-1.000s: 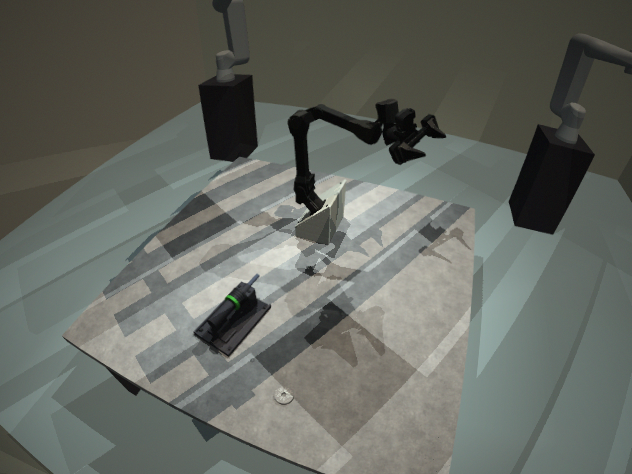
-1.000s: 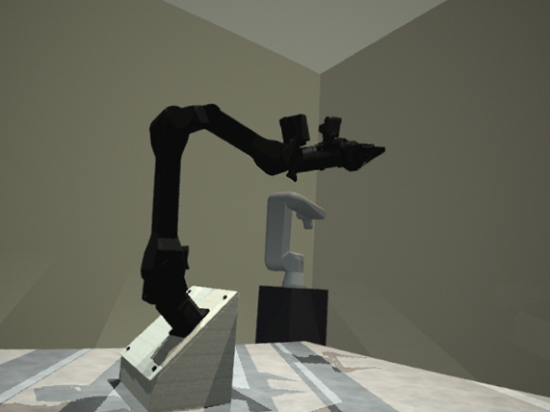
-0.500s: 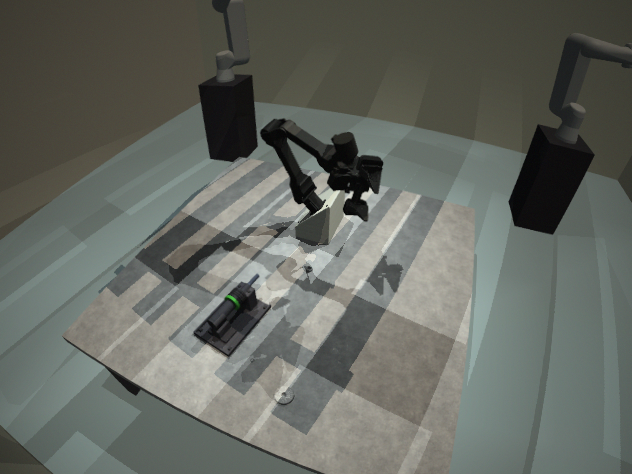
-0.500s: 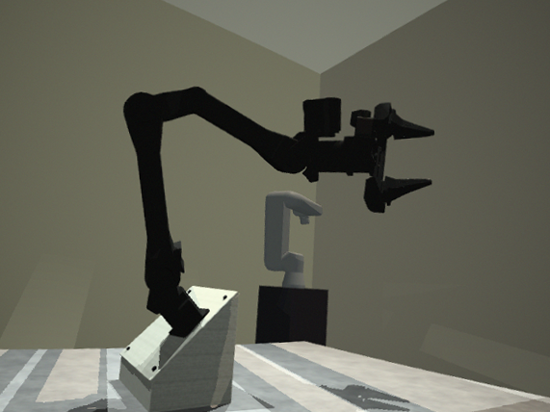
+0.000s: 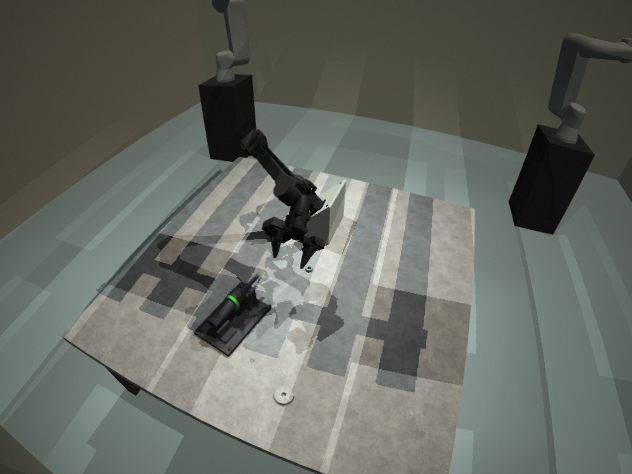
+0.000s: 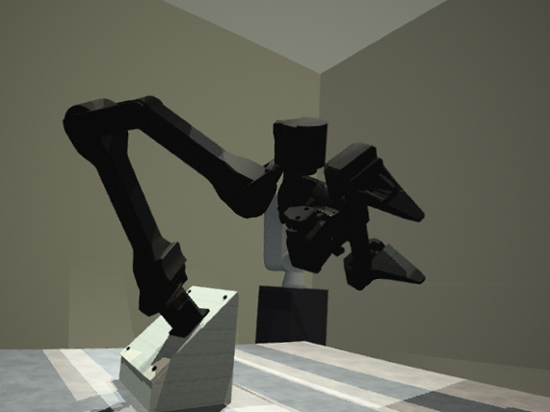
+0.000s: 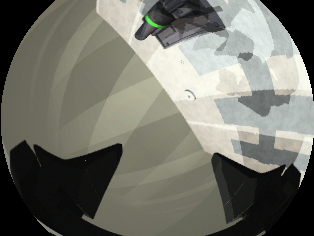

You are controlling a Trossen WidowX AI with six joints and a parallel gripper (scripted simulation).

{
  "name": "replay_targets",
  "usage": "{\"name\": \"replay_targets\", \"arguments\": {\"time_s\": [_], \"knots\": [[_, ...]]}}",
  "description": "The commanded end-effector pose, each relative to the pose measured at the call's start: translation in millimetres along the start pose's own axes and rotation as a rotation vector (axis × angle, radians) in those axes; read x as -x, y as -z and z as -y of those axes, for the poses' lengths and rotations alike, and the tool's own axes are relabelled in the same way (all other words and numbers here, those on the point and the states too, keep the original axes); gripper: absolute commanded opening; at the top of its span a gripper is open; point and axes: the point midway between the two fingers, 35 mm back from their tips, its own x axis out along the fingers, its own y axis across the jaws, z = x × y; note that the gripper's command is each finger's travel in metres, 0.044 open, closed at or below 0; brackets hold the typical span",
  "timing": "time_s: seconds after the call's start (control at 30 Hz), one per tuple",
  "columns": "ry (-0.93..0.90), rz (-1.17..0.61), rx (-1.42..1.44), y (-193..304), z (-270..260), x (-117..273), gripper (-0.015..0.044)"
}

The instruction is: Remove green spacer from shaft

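Note:
The dark shaft assembly stands on a black base plate (image 5: 228, 348) on the table. The green spacer (image 5: 233, 302) (image 7: 154, 23) is a bright ring still around the dark cylindrical assembly, between a thick cylinder (image 5: 220, 316) (image 7: 144, 32) and the upright parts at the other end. A thin shaft end (image 5: 254, 280) sticks out beyond those uprights in the top view. Other spacers cannot be told apart in the dark parts. My gripper (image 5: 290, 261) (image 6: 422, 248) (image 7: 169, 154) is wide open and empty, in the air above the table and away from the assembly.
A pale flat washer (image 5: 277, 397) and a tiny ring (image 5: 252, 360) lie near the front of the table. A small dark nut (image 5: 308, 269) lies near my arm's pale wedge mount (image 5: 335, 216) (image 6: 198, 362). Two grey arms stand on black pedestals (image 5: 229, 122) (image 5: 548, 183) beyond the table.

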Motion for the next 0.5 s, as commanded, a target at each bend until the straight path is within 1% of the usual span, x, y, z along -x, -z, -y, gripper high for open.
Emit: {"name": "replay_targets", "arguments": {"time_s": [0.0,0.13,0.27,0.33,0.47], "knots": [[-0.013,0.144,-0.305,-68.1,-0.7,-9.1,0.044],[-0.058,0.289,-0.609,-134.6,4.3,-9.1,0.044],[-0.136,0.422,-0.892,-194.2,13.8,0.5,0.044],[-0.151,0.443,-0.937,-203.3,15.7,2.9,0.044],[-0.151,0.442,-0.937,-203.0,13.9,-0.2,0.044]]}}
